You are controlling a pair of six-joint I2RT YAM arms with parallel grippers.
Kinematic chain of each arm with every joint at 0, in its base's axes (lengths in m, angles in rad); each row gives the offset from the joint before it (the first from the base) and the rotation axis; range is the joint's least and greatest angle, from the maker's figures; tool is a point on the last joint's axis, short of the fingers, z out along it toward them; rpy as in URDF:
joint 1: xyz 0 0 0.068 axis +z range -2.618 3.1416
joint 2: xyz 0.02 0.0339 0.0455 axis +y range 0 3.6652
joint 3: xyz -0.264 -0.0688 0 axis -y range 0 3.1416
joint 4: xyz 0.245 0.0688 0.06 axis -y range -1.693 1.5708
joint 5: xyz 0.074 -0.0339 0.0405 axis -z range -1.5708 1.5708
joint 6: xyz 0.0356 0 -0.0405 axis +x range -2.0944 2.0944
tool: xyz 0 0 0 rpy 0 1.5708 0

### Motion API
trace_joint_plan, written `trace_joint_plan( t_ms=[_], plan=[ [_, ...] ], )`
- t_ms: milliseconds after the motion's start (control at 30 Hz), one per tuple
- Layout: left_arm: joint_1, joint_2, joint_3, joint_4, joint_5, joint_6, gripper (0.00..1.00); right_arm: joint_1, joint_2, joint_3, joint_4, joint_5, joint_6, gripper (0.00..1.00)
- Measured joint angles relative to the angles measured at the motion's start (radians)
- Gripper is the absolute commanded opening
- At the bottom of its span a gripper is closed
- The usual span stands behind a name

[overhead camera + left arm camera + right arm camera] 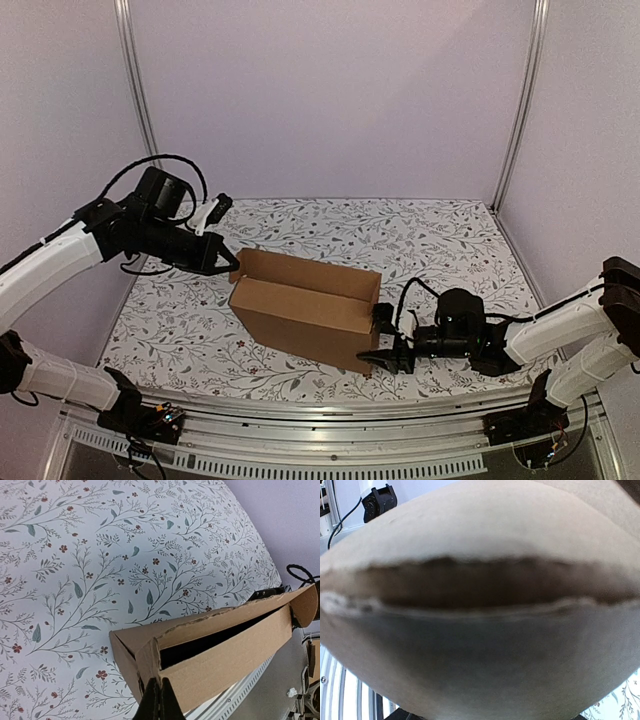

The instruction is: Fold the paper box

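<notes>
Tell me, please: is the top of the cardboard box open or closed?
Open. The cardboard box stands with walls up; a dark gap shows between the long walls, and no flap covers it.

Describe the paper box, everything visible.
The paper box is plain brown corrugated cardboard, a long narrow carton standing upright on the floral table, top open, edges ragged. The shut left gripper meets its left end flap; the right gripper straddles its right end, grip unclear.

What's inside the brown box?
The paper box is open on top. Only its own brown inner walls show. Its floor is hidden by the near wall, so anything lying there cannot be seen.
</notes>
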Motion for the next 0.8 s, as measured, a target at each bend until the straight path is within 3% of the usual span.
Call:
trace_joint_plan(
  t_ms=[800],
  plan=[
    [-0.1, -0.164, -0.188, 0.155, -0.174, -0.11, 0.0, 0.012, 0.0, 0.0, -0.001, 0.034, 0.005, 0.3]
  ],
)
